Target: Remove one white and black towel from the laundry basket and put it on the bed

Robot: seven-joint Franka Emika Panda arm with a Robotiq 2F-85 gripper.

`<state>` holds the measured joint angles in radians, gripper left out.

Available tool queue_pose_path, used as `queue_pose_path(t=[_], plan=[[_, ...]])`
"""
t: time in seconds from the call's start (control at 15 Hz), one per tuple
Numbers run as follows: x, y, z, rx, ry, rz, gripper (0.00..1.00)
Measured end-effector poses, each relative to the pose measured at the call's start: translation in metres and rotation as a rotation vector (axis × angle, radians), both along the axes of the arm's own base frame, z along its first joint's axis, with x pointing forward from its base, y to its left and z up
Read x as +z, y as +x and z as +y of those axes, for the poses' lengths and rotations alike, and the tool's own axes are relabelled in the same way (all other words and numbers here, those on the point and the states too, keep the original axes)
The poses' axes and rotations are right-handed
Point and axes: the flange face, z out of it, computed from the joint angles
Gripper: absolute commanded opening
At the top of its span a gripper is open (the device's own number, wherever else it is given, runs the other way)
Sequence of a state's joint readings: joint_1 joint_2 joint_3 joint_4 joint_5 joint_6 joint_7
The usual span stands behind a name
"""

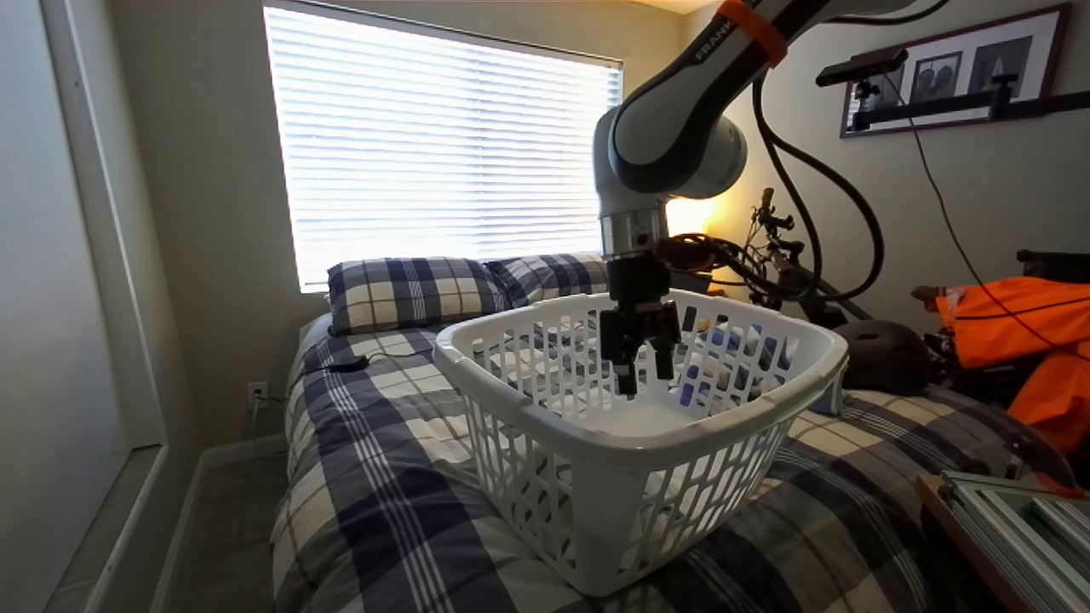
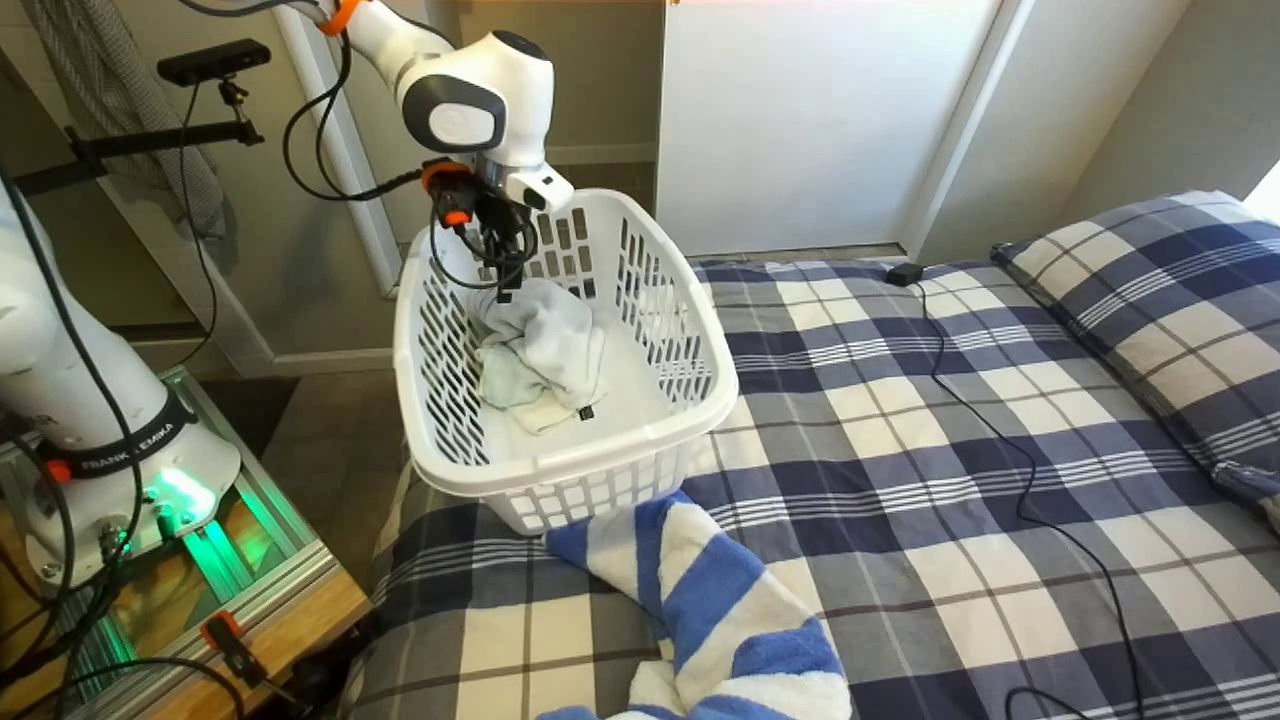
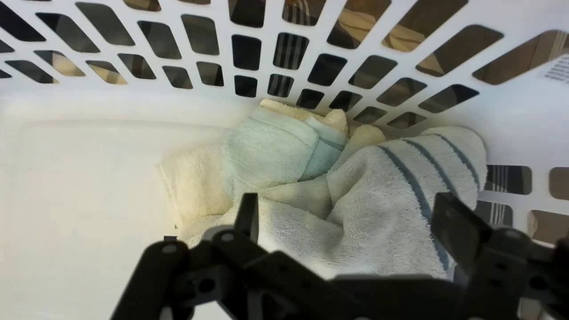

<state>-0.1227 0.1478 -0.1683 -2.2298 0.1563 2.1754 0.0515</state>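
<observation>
At left in the wrist view lies bare floor of the laundry basket [image 3: 89, 200]; rightward inside it, a cream cloth [image 3: 195, 182], a pale-blue cloth [image 3: 271, 153] and the striped towel [image 3: 378, 213] bunch together beneath my parted, empty jaws, so closing might snag several.

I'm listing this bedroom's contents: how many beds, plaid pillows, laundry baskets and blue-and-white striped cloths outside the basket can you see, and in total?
Bed: 1
Plaid pillows: 2
Laundry basket: 1
Blue-and-white striped cloth: 1
Total: 5
</observation>
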Motion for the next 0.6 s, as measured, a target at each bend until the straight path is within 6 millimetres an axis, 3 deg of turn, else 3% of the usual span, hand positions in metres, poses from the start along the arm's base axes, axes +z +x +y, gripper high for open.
queue_pose_path(t=[0.27, 0.6], plan=[[-0.01, 0.0, 0.004, -0.005, 0.009, 0.019, 1.0], [-0.04, 0.008, 0.014, -0.021, 0.093, 0.04, 1.0]])
